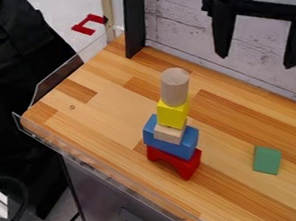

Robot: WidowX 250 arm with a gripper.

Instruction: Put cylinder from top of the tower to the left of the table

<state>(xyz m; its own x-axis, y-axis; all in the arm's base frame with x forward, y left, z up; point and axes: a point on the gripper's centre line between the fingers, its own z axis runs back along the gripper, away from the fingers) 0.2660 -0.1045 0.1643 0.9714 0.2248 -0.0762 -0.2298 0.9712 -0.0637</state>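
Camera view: wooden cylinder (175, 88) stands to the lower left of the spread-open claw (258, 62).

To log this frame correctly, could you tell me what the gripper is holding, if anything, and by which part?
Nothing is held: the gripper is open, with no object between its fingers.
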